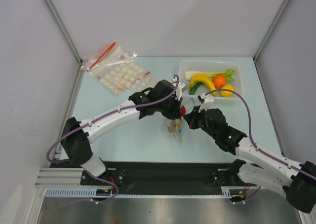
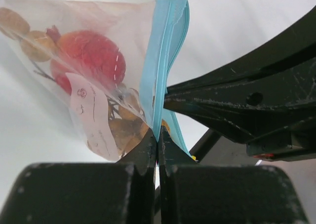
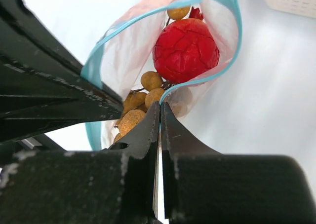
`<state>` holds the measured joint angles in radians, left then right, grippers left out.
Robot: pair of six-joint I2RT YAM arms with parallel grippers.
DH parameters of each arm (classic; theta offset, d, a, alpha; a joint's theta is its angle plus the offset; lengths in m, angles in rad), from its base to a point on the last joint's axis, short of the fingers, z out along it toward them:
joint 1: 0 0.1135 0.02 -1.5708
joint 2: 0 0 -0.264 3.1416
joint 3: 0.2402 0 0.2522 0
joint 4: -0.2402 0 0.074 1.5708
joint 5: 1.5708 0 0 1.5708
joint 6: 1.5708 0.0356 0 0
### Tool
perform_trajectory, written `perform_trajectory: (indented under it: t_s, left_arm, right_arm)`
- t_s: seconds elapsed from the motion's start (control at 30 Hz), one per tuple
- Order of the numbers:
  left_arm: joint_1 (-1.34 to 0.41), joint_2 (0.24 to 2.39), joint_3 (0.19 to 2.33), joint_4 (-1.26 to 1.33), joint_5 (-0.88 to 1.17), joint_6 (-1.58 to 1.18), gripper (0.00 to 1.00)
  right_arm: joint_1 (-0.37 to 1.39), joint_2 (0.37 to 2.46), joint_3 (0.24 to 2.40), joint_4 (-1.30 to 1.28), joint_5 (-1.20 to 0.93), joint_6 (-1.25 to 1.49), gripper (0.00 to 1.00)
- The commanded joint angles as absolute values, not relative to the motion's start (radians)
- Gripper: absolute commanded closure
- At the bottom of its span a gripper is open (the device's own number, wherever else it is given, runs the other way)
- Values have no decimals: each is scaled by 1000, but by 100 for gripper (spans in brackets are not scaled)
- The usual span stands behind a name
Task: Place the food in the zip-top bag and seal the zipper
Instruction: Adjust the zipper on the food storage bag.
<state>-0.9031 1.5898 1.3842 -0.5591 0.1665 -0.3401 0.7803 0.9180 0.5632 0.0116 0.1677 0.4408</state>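
Note:
The small clear zip-top bag [image 2: 103, 51] hangs between my two grippers at the table's middle [image 1: 178, 121]. Inside it lie the red fruit [image 3: 185, 50] and the tan-brown round fruits [image 3: 143, 98]; both show through the film in the left wrist view too, a tan-brown one uppermost. My left gripper [image 2: 158, 137] is shut on the light blue zipper [image 2: 160, 66]. My right gripper [image 3: 159, 105] is shut on the opposite lip of the zipper [image 3: 217, 56]. The bag's mouth gapes open between the two lips.
A white basket [image 1: 186, 66] at the back right holds bananas [image 1: 203, 81], an orange [image 1: 219, 80], a lemon and greens. A clear bag with a red strip and white discs [image 1: 121, 75] inside lies at the back left.

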Motion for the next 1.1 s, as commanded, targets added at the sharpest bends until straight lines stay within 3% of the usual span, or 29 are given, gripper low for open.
perform_trajectory:
  t_s: [0.0,0.43,0.57,0.63,1.07]
  left_arm:
    - [-885,1549,1361,-489,229,-353,99]
    - [-868,1548,1342,-462,224,-344,85]
    - [-867,1554,1335,-442,241,-348,89]
    - [-868,1565,1330,-427,256,-350,100]
    - [-865,1661,1353,-371,420,-316,100]
  right_arm:
    - [778,896,608,40,141,457,100]
    - [778,837,580,64,124,454,100]
    - [778,865,583,77,101,460,100]
    - [778,861,584,72,101,462,100]
    - [779,860,574,81,107,471,100]
